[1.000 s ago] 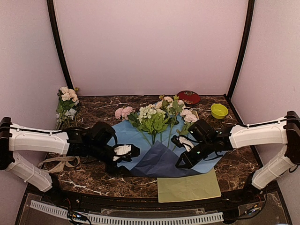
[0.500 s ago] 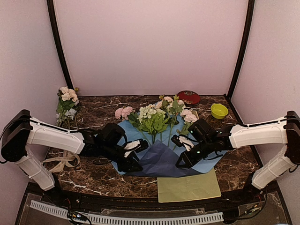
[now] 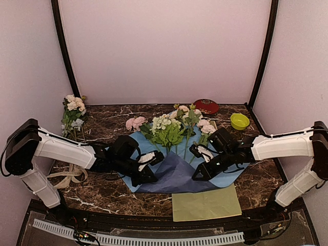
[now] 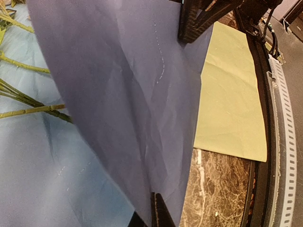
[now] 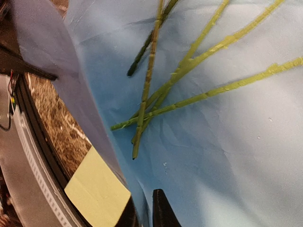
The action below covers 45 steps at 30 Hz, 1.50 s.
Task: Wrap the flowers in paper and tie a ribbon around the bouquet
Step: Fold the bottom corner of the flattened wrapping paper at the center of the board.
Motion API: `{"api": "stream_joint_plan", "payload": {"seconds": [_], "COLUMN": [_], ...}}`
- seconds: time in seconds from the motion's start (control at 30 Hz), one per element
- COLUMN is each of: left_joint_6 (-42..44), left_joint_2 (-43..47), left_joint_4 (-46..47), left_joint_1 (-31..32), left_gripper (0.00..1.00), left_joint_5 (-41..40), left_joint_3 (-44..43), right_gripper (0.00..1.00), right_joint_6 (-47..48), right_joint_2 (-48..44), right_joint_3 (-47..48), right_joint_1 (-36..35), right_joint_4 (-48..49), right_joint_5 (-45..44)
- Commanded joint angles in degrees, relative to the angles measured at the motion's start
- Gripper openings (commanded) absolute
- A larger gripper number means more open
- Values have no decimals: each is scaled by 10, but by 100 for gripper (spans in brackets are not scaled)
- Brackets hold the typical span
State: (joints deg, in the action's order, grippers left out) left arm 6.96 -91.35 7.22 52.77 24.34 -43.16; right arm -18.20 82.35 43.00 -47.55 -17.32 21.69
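Left gripper [image 4: 150,213]: clamped shut on a raised flap of the large thin navy-and-light-blue paper sheet [image 3: 174,173], ready to fold it over.
Right gripper [image 5: 147,213]: jaws nearly together at the sheet's edge; grip unclear.
Pink-and-cream artificial flowers [image 3: 166,130]: lay between both grippers, on the sheet.

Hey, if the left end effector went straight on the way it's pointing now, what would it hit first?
The paper: its raised navy flap stands right ahead of the left end effector, whose tips sit at its edge. Beyond it, the right end effector looks roughly in line, though depth is unclear.
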Motion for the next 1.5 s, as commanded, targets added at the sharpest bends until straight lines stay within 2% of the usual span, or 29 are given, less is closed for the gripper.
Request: {"api": "stream_joint_plan", "payload": {"seconds": [0.0, 0.13, 0.3, 0.43, 0.57, 0.73, 1.03, 1.1, 1.2, 1.23, 1.47], "left_joint_6": [8, 16, 28, 39, 51, 59, 60, 58, 52, 50, 63], "left_joint_2": [-19, -32, -36, -41, -52, -63, -83, -83, -74, -70, -18], "left_joint_4": [3, 11, 25, 33, 29, 13, 7, 2, -1, -2, -35], "left_joint_1": [0, 0, 0, 0, 0, 0, 0, 0, 0, 0, 18], "left_gripper": [0, 0, 0, 0, 0, 0, 0, 6, 27, 30, 38], "left_joint_5": [-42, -46, -70, -84, -98, -127, -142, -151, -181, -202, -274], "left_joint_3": [-22, -28, -27, -32, -41, -52, -57, -57, -55, -56, -75], "right_gripper": [24, 36, 37, 27, 11, 0, 0, 0, 0, 0, 0], "right_joint_6": [-4, -13, -30, -51, -63, -77, -94, -96, -94, -94, -89], "right_joint_2": [3, -7, -21, -35, -39, -23, -7, 0, 8, 9, 14], "right_joint_3": [-11, -29, -55, -66, -75, -83, -91, -89, -85, -83, -71], "right_joint_1": [14, 15, 14, 15, 21, 26, 31, 31, 31, 31, 31], "right_joint_4": [14, 14, 13, 6, 4, 18, 34, 32, 28, 27, 16], "right_joint_5": [14, 19, 14, -17, -50, -45, -48, -52, -57, -60, -55]}}
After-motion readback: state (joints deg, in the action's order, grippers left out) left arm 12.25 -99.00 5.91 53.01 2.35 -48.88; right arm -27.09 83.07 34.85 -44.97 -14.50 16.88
